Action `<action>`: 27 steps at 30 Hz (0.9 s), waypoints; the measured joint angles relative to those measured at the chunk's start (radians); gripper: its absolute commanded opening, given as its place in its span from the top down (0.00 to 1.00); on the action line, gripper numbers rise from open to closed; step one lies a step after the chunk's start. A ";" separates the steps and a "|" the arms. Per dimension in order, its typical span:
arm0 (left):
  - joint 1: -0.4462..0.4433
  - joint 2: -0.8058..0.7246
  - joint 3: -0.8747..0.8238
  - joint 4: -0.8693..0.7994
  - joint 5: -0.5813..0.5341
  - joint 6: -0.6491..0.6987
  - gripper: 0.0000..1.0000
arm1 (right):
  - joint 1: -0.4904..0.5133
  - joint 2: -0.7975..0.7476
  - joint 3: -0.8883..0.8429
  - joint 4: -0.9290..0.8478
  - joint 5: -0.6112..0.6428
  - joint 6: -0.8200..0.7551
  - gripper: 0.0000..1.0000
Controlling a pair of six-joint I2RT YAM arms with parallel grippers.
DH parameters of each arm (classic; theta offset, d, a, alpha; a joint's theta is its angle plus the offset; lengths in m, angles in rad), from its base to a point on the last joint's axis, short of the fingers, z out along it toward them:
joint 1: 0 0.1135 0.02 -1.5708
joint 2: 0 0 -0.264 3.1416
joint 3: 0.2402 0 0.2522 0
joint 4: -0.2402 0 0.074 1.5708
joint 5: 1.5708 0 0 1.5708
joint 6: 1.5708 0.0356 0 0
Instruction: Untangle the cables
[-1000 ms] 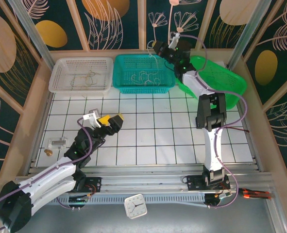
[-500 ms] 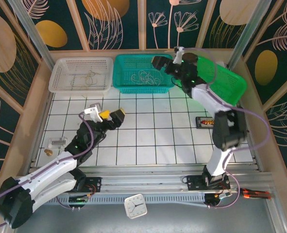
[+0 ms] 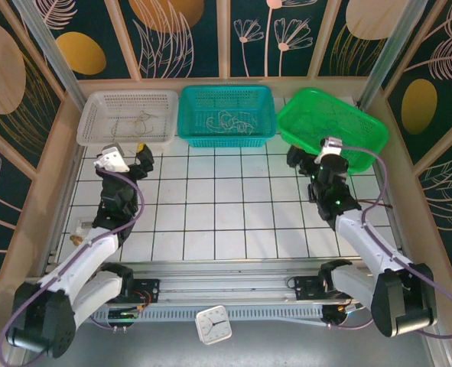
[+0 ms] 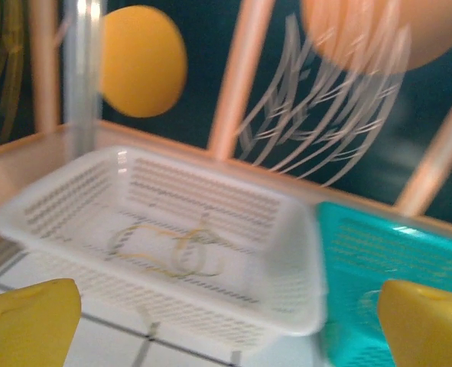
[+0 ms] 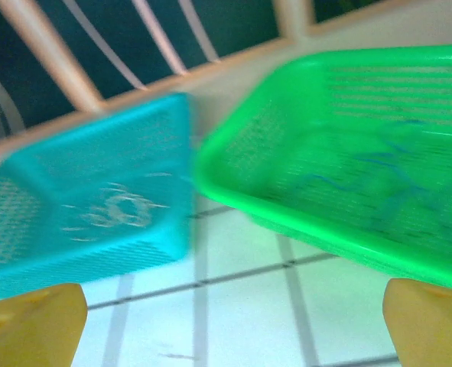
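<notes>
Cables: you have tan loops in the white basket, whitish ones in the teal basket, blue ones in the green basket.
Left fingers: spread wide, empty, facing the white basket.
Right fingers: spread wide, empty, over the surface.

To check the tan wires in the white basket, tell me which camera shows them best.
The left wrist view: the tan wires lie close up in the white basket, their loops plain despite some blur. The top view shows them as small lines. The right wrist view faces the teal basket and the green basket.
</notes>
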 measured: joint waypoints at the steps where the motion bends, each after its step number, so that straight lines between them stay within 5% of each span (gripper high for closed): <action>1: 0.020 0.035 -0.014 0.032 -0.008 0.019 0.01 | -0.015 0.000 -0.021 0.001 0.027 -0.018 0.01; 6: 0.074 0.241 -0.086 0.196 -0.038 0.121 0.01 | -0.087 0.068 -0.074 0.063 0.177 -0.077 0.01; 12: 0.111 0.409 -0.178 0.438 -0.021 0.182 0.01 | -0.108 0.227 -0.207 0.353 0.256 -0.172 0.01; 21: 0.198 0.546 -0.232 0.664 0.162 0.198 0.01 | -0.183 0.513 -0.396 0.974 0.080 -0.246 0.01; 27: 0.240 0.552 -0.199 0.658 0.266 0.193 0.01 | -0.247 0.541 -0.351 1.011 -0.090 -0.247 0.01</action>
